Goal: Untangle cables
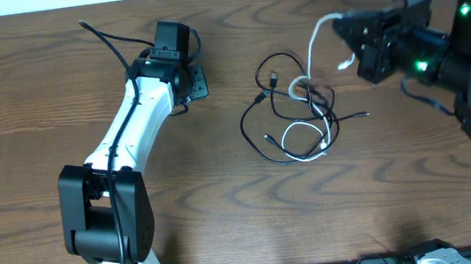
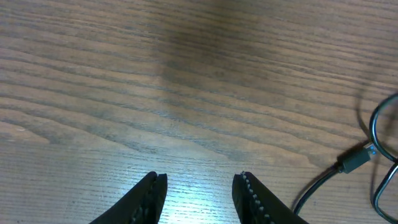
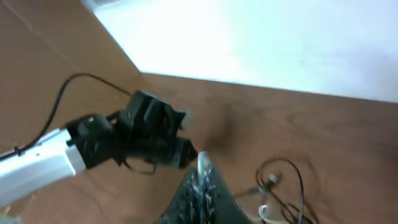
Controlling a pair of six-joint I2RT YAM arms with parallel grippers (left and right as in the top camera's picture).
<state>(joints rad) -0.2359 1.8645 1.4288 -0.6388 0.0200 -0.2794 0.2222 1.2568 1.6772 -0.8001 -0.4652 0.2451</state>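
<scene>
Overhead: the cables (image 1: 300,111) lie in one loose knot on the counter (image 1: 36,172), about mid-way between the two arms. The white cable (image 1: 313,48) climbs out of the knot toward the far right and ends at the right gripper (image 1: 348,44), which looks closed on it. The left gripper (image 1: 199,81) sits left of the knot and clear of it. The nearest black loops therefore lie to its right and a little nearer.

Left wrist view: the left gripper (image 2: 199,199) is spread, with only bare wood between its fingers. A black cable (image 2: 323,180) with a small plug end curves in at the right edge, beside the gripper and not inside it.

Right wrist view: the right gripper (image 3: 202,180) has its fingers pressed together, with a white bit at the tips that I take to be the white cable (image 3: 202,163). The rest of the knot (image 3: 283,186) lies beyond, low and to the right in this view.

The right arm holds one strand slack, in a curve running far-right. I judge that the next move falls to the right arm, which must open and let the white cable drop.
</scene>
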